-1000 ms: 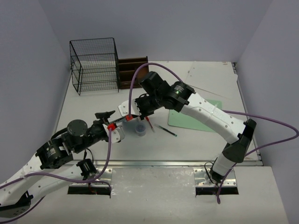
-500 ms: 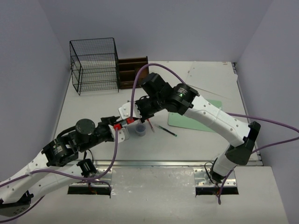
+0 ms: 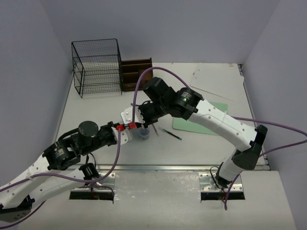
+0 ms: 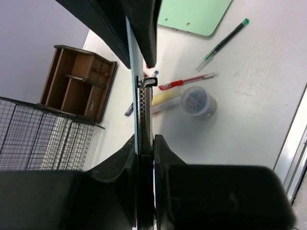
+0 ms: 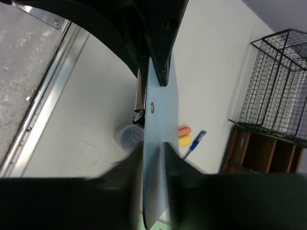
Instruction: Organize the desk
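A pale blue clipboard (image 3: 129,115) with a black clip hangs over the white desk (image 3: 91,112), between the two arms. My left gripper (image 3: 125,127) is shut on one end of it. In the left wrist view the board (image 4: 142,110) shows edge-on, clamped between the fingers (image 4: 163,153). My right gripper (image 3: 144,114) is at the other end. In the right wrist view its blurred fingers (image 5: 177,163) stand apart on either side of the board (image 5: 158,129), not pressing it.
Below the board lie a small round lidded tub (image 3: 144,133), a red pen (image 4: 187,81), a yellow highlighter (image 4: 165,99), an orange marker (image 5: 183,130) and a blue pen (image 5: 194,142). A dark pen (image 3: 171,134) and green clipboard (image 3: 199,122) lie right. Wire rack (image 3: 97,67) and wooden organiser (image 3: 135,73) stand at the back.
My left gripper reached right to the clipboard and closed on its end. The right gripper, which was shut on the board, has let its fingers part.
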### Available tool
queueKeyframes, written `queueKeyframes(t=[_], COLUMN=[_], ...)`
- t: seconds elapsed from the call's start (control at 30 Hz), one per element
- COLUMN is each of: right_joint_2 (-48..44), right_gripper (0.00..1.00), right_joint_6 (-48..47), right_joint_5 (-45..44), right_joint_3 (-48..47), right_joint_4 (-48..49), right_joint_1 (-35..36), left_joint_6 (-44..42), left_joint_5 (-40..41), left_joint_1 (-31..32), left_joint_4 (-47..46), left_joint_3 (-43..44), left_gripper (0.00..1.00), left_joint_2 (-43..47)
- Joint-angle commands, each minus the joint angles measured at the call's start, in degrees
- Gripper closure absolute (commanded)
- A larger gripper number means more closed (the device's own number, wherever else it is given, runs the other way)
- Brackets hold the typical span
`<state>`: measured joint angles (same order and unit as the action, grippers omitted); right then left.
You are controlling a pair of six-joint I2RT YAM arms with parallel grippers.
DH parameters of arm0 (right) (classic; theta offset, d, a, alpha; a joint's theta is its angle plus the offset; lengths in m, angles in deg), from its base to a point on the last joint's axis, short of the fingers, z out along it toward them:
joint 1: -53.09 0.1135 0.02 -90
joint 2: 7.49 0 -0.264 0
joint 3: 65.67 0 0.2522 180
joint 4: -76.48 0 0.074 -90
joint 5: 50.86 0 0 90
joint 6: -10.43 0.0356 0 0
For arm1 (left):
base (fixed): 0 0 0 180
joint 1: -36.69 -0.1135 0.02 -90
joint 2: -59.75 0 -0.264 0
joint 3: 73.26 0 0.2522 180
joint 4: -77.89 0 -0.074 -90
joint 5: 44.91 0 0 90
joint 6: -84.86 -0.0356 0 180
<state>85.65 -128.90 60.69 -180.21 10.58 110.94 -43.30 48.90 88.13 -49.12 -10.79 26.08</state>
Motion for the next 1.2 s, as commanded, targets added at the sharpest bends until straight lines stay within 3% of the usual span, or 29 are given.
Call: queueKeyframes(t=[0.0,0.27,0.5,0.63,0.87,1.03,1.17], right_joint_2=[-2.16,-6.31,-9.25,-10.40,-12.25,-13.34,-14.08], right_gripper=[0.40,0.02,0.01,0.01,0.01,0.01,0.01], right_joint_6=[4.33,8.92,20.15,24.41,25.69,25.51,25.51], right_joint_5=[-0.54,-3.50,-2.20,1.84,4.73,5.20,5.73], right_joint_3=[-1.16,-0.58,-2.22,-1.10,2.21,5.06,6.67], right_joint_4=[5.36,10.02,13.13,13.29,12.97,13.64,14.23], right_joint_1=[0.95,0.63,-7.81,-15.48,-20.56,-21.55,-22.55], left_joint_6=[1.29,2.22,-4.82,-10.71,-15.54,-16.94,-19.23], left_joint_5=[-1.61,4.09,12.65,19.48,24.56,20.99,8.56], left_joint_1=[-0.11,-0.11,0.08,0.91,1.34,-3.10,-15.37], left_joint_4=[-0.34,10.39,14.98,12.37,5.23,2.27,2.70], left_joint_3=[4.13,15.87,25.98,27.04,32.20,39.35,46.11], left_gripper=[1.00,1.00,1.00,1.00,1.00,1.00,1.00], left_joint_2=[0.34,0.88,-1.48,-3.86,-15.71,-23.53,-30.89])
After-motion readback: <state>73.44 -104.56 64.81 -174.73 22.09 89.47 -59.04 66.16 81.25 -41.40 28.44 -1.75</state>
